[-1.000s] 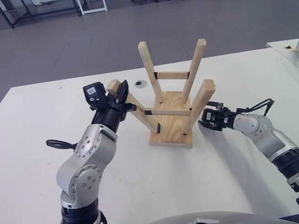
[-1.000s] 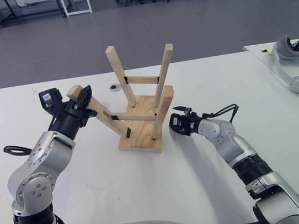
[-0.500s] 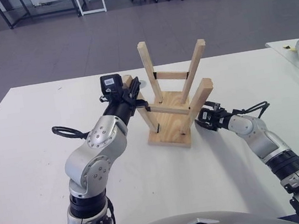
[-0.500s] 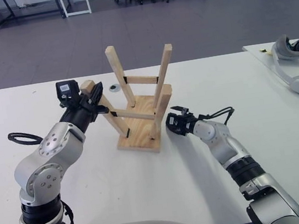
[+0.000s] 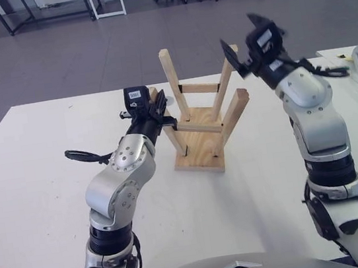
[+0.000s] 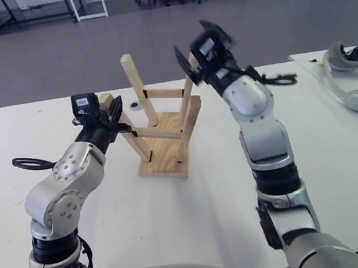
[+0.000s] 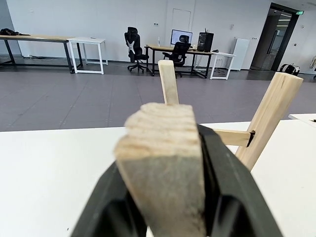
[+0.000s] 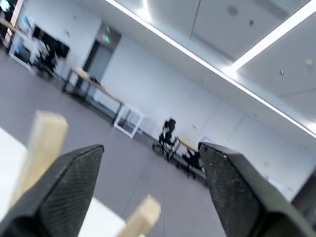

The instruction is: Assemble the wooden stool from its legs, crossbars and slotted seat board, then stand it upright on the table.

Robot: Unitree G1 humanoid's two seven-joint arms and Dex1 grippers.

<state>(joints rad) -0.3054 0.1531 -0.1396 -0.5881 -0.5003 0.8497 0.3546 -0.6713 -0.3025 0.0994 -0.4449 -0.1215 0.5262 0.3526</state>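
The wooden stool stands upside down on the white table [image 5: 31,175], its seat board [image 5: 199,156] flat and its legs pointing up, joined by crossbars [image 5: 199,128]. My left gripper [image 5: 157,108] is shut on the top end of the near left leg [image 7: 163,148]. My right gripper [image 5: 250,38] is raised high beside the top of the far right leg [image 5: 230,77]. It is open with nothing between its fingers [image 8: 64,182]. In the right wrist view two leg tips [image 8: 45,140] stand below the open fingers.
A white headset [image 6: 357,82] lies at the table's right edge. A black cable loop [image 5: 83,157] lies beside my left arm. A small round grey disc [image 6: 137,104] sits behind the stool. Bare tabletop stretches to the front and left.
My right arm has lifted from the table beside the seat board up to the far right leg's top. The left gripper keeps its hold on its leg, and the stool has shifted slightly.
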